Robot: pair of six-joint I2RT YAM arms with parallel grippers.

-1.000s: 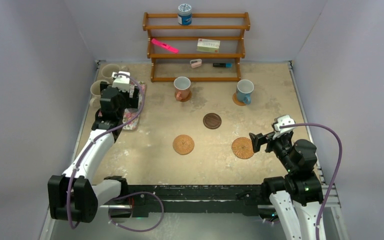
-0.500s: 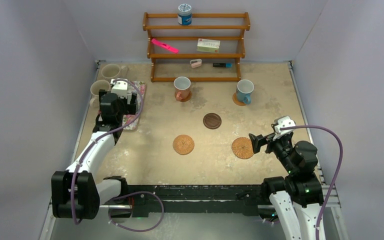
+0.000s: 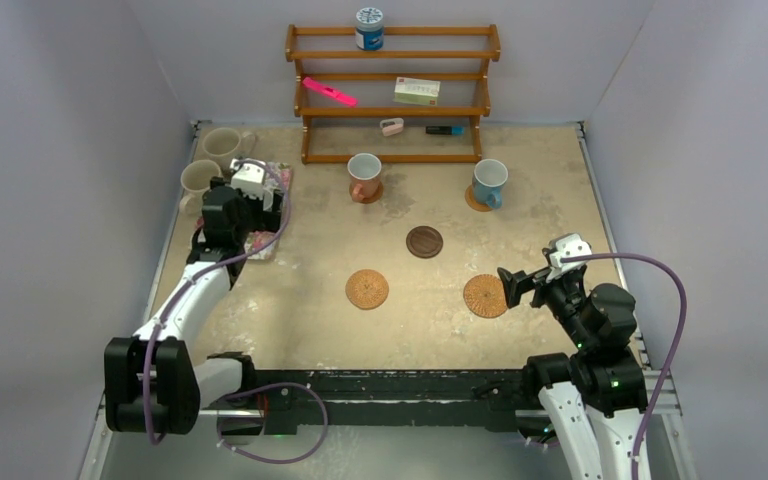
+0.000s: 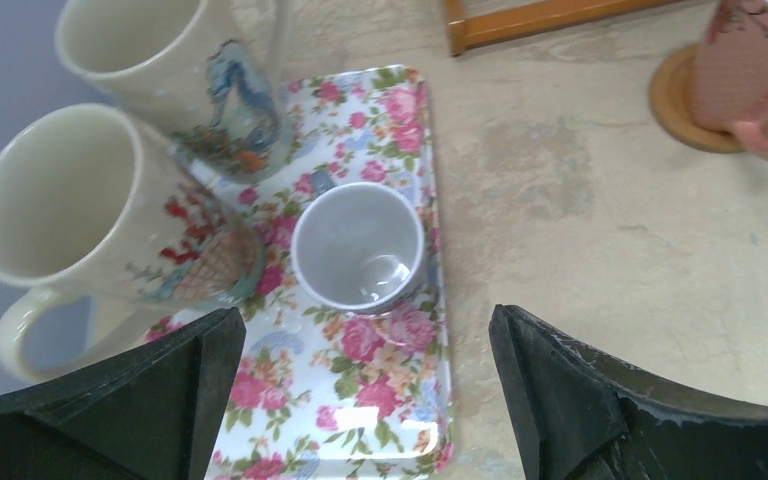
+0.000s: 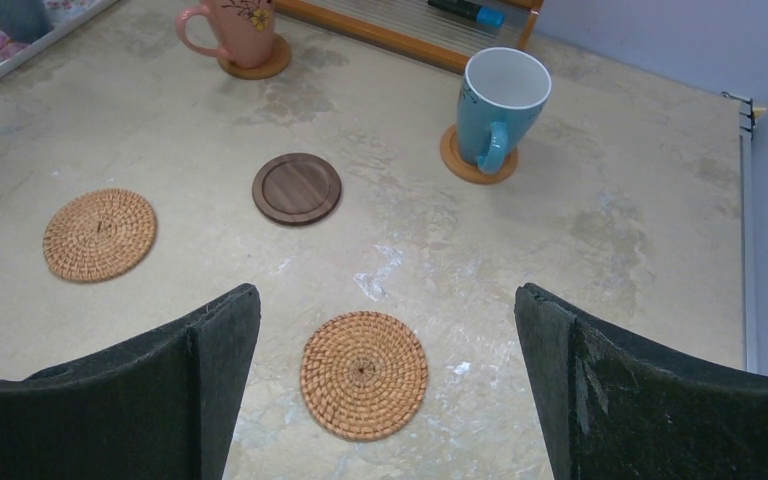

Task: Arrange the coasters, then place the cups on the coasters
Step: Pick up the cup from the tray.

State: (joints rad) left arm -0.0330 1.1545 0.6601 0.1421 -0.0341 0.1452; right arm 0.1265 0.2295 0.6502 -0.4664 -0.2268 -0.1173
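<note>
The small grey-blue cup [image 4: 358, 250] stands on a floral tray [image 4: 360, 385], and my open left gripper [image 4: 365, 320] hovers above it with nothing between its fingers. Two cream cups [image 4: 60, 200] [image 4: 150, 60] stand at the tray's left edge. A pinkish cup [image 3: 364, 177] and a blue cup [image 3: 489, 182] each sit on a coaster. Two woven coasters [image 3: 367, 289] [image 3: 485, 296] and a dark brown coaster [image 3: 424, 241] lie bare. My right gripper [image 3: 512, 285] is open and empty above the right woven coaster [image 5: 363, 374].
A wooden shelf rack [image 3: 392, 95] stands at the back wall with a blue-and-white canister [image 3: 369, 28], a pink item and a small box on it. Grey walls close in the table on the left, right and back.
My left gripper has drawn back a little toward the near side over the tray and come down a little. The right arm has hardly moved.
</note>
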